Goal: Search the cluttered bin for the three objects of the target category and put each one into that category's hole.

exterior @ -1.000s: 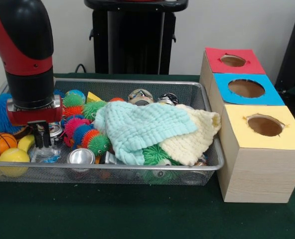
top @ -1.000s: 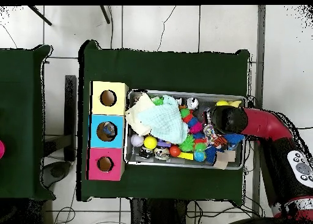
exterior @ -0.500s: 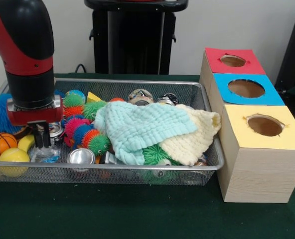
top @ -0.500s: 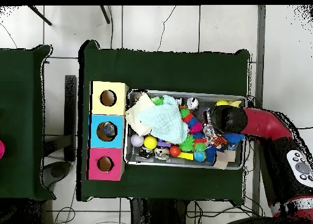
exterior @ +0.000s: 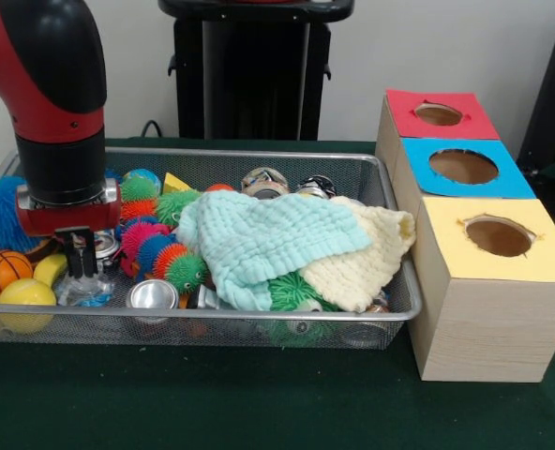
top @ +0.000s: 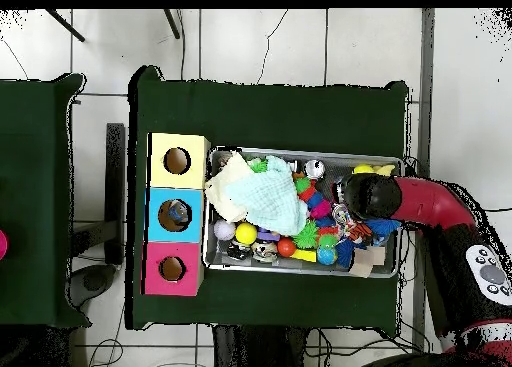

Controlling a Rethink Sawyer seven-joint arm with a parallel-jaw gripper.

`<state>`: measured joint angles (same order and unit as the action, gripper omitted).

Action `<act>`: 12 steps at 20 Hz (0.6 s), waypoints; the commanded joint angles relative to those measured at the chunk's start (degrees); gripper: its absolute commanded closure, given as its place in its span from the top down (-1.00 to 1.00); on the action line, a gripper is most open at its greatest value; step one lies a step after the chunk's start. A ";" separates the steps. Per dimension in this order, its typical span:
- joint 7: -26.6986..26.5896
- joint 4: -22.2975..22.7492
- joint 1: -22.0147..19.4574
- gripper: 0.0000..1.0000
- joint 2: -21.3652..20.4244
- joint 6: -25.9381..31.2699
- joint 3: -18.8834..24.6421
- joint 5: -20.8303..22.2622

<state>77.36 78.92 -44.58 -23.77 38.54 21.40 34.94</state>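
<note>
The wire mesh bin (exterior: 259, 316) lies on the green table, full of toys; it also shows in the overhead view (top: 305, 267). The blue-topped hole (exterior: 463, 166) is in the middle of three wooden boxes to the bin's right; in the overhead view (top: 175, 215) something shows inside it. My gripper (exterior: 81, 267) hangs from the red and black arm at the bin's left end. It is low among the toys, just above a clear object (exterior: 82, 289). In the overhead view the arm's wrist (top: 360, 195) covers it.
A mint cloth (exterior: 263, 239) and a cream cloth (exterior: 367, 258) cover the bin's middle and right. Spiky balls (exterior: 165, 258), a silver can (exterior: 153, 294), a small basketball (exterior: 1, 270) and a yellow ball (exterior: 26, 300) lie near the gripper. The red-topped hole (exterior: 439, 114) and the yellow-topped hole (exterior: 498, 236) flank the blue one.
The arm has hardly moved in the front view. The toys and cloths have not moved.
</note>
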 commanded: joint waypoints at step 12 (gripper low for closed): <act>1.47 2.01 -1.87 1.00 3.05 -1.32 0.43 -1.37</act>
<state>77.36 78.99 -45.15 -23.20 38.55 21.27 34.61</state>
